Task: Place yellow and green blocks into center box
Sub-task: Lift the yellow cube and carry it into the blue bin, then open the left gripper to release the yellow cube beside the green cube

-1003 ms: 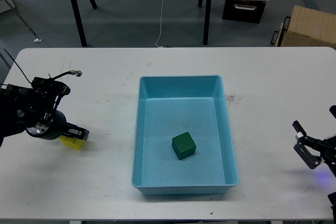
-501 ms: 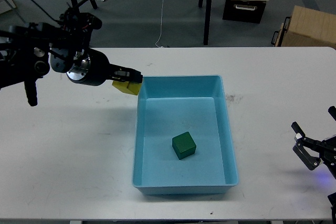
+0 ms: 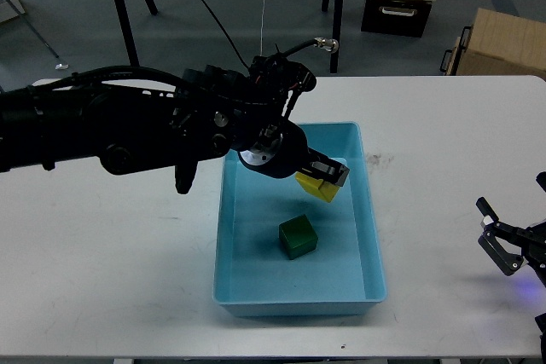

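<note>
A yellow block (image 3: 315,187) is pinched between the fingers of the left end effector (image 3: 324,177), held in the air above the inside of the light blue center box (image 3: 373,236), toward its far right part. The block is tilted, one corner pointing down. Below it and slightly nearer the viewer, a dark green block (image 3: 299,237) rests on the floor of the box, apart from the yellow one and turned a little askew to the box walls. The black left arm (image 3: 128,130) reaches in from the left edge, crossing over the far left corner of the box. The box sits in the middle of a white surface (image 3: 111,270). At the right edge, low over the surface and well apart from the box, the right end effector (image 3: 502,245) has its fingers spread, gripping nothing.
</note>
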Robot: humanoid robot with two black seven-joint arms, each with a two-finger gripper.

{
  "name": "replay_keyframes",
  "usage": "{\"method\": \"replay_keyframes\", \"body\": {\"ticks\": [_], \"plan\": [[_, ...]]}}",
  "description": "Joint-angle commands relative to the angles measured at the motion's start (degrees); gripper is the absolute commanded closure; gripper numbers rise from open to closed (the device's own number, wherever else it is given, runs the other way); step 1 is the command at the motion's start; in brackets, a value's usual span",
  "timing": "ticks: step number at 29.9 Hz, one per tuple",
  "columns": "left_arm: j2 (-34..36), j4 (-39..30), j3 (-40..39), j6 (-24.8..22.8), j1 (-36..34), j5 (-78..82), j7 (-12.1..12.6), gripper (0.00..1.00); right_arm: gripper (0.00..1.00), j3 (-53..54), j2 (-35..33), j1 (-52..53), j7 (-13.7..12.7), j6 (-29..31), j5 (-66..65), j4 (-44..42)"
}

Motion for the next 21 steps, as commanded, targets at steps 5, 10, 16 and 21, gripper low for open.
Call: {"method": "replay_keyframes", "body": {"ticks": [5, 10, 16, 21], "plan": [[-0.8, 1.3, 1.4, 0.0, 3.9, 0.1, -0.6, 0.72, 0.00, 0.3, 0.0, -0.2, 0.0, 0.0, 0.0, 0.0], [-0.3, 2.3, 1.9, 0.0, 4.1, 0.4, -3.4, 0.47, 0.00, -0.1, 0.0, -0.3, 0.0, 0.0, 0.0, 0.0], [1.8, 2.2, 2.0, 0.0, 4.1, 0.1, -3.7, 0.00, 0.00, -0.3, 0.0, -0.3, 0.0, 0.0, -0.1, 0.0], [2.7, 2.2, 1.7, 0.0, 4.1, -0.1, -3.7, 0.00, 0.00, -0.3, 0.0, -0.3, 0.0, 0.0, -0.2, 0.0]]}}
